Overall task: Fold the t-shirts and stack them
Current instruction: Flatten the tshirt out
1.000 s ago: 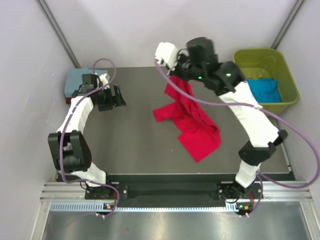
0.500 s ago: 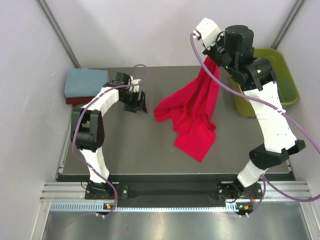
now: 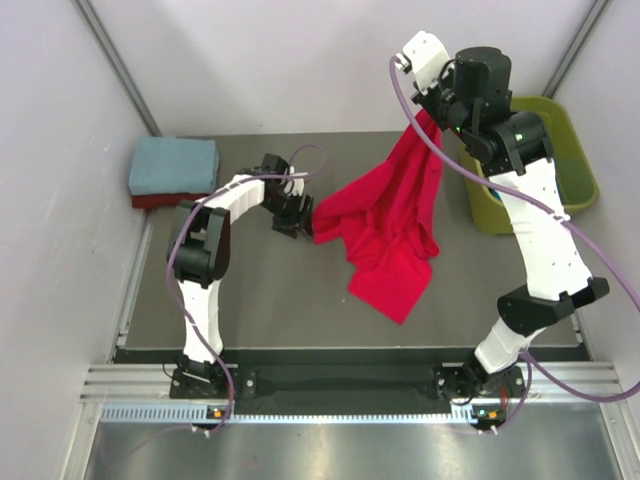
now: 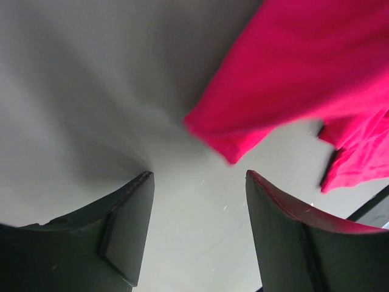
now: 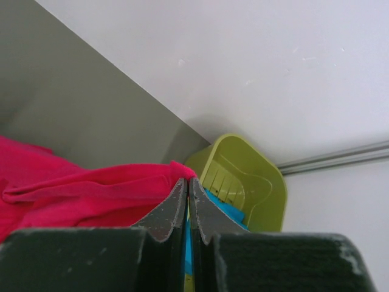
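Fingers, left: my left gripper (image 4: 197,176) stands apart with both dark pads empty, low over the matte grey table (image 3: 250,300), along the bottom of the left wrist view.
Red hem: the bright red soft cloth t-shirt (image 4: 292,79) ends in a rounded corner just beyond my open tips, not touching them.
Fingers, right: my right gripper (image 5: 187,182) is pinched together on a thin fold of that shirt, raised high at the upper right of the top view. The cloth hangs from it as a slack, creased drape and pools at mid-table.
Risk, grasp: I judge that the pinch holds little cloth, so a tug from my left side could slide it out.
Risk, reach: closing too early would catch air or a single layer and twist the shirt.
Tub: olive-green glossy plastic tub (image 5: 255,176) behind, a bright blue tee (image 5: 225,210) inside.
Stack: dusty blue-grey folded tee (image 3: 173,165) on a dark red one (image 3: 150,201), upper left.
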`<act>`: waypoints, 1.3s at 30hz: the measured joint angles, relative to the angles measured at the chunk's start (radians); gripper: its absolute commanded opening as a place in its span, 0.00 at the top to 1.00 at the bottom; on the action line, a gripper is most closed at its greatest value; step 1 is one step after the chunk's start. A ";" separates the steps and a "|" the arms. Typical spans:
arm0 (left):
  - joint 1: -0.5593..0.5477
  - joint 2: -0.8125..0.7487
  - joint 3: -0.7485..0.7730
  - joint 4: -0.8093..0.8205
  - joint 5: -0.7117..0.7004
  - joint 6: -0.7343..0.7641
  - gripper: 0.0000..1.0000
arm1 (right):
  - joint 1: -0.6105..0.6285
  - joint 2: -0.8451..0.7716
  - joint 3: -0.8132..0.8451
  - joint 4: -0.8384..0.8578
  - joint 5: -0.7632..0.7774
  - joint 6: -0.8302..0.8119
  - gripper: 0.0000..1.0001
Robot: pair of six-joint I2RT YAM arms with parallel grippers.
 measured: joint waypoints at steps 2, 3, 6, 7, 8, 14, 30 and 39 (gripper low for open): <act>-0.017 0.022 0.034 0.000 0.003 0.000 0.34 | -0.004 0.001 0.000 0.000 -0.003 0.003 1.00; -0.023 0.030 0.046 0.002 0.006 -0.001 0.34 | -0.008 0.001 0.000 0.000 -0.006 0.006 1.00; -0.048 0.056 0.080 0.002 0.018 -0.003 0.37 | -0.017 0.001 -0.002 0.000 -0.012 0.009 1.00; -0.057 0.061 0.089 0.002 0.021 -0.003 0.37 | -0.022 0.001 -0.005 0.000 -0.015 0.013 1.00; -0.064 0.066 0.093 0.002 0.021 -0.002 0.40 | -0.025 0.001 -0.006 0.000 -0.017 0.014 1.00; -0.084 0.070 0.092 0.001 0.033 -0.004 0.42 | -0.046 0.003 -0.012 -0.002 -0.025 0.023 1.00; -0.082 0.003 -0.024 0.016 0.047 -0.050 0.42 | -0.051 0.042 -0.011 -0.002 -0.040 0.043 1.00; -0.082 0.021 -0.008 0.019 0.058 -0.078 0.48 | -0.055 0.045 -0.011 -0.003 -0.042 0.044 1.00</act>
